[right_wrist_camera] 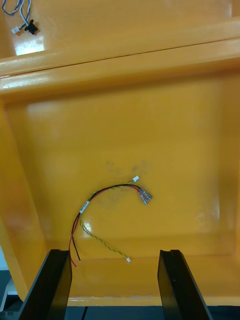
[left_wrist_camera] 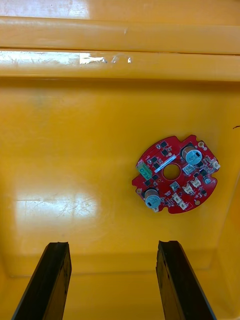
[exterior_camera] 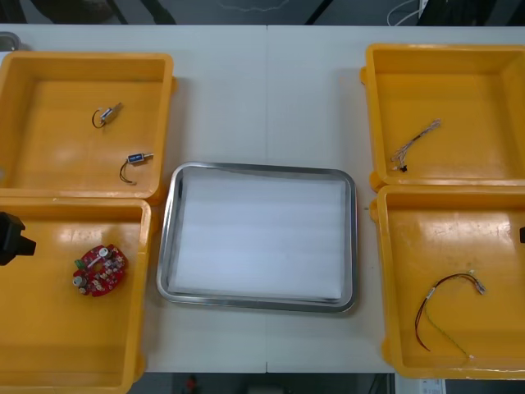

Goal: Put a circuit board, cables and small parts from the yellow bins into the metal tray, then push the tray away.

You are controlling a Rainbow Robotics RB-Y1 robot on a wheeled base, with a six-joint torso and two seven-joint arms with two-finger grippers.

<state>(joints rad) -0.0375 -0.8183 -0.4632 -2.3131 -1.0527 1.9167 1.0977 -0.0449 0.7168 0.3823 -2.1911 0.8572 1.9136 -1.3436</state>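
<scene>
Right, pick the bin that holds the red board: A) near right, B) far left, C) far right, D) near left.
D: the board lies in the near left bin, with the open left claw over that bin. The open right claw hangs over the near right bin, which holds a red and yellow cable.

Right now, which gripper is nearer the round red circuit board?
Left. The left gripper hangs open over the near-left yellow bin, the circuit board to the right of it. The right gripper hangs open over the near-right yellow bin, across the metal tray from the board.
</scene>
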